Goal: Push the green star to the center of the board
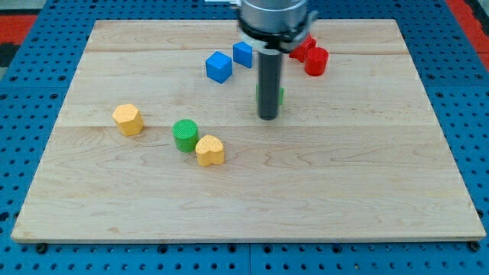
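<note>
The wooden board (244, 198) fills most of the view, lying on a blue pegboard surface (23, 114). The arm (273, 19) comes down from the view's top and ends in a straight dark rod; there are no jaws on this rig, so nothing is clenched or released, only pushed. My tip (267, 118) rests on the board a little above the board's middle.

The green star (280, 95) is almost wholly hidden behind the rod: only slivers of green show at the rod's left and right edges (its shape cannot be made out from here). It appears to lie just beyond the tip, toward the view's top, touching or nearly so.

That is the main risk, in my judgement. With the tip on the near side of the star, a forward push would drive it away from the center, toward the two red blocks (309, 55) just beyond. The blue cube (218, 66) and a second blue block (242, 53) sit to the upper left, near enough to be clipped by a wide detour. An off-centre contact could also spin the star aside.

The green cylinder (184, 134), the yellow heart (209, 150) touching it, and the yellow hexagonal block (127, 119) lie well apart at the view's left.
</note>
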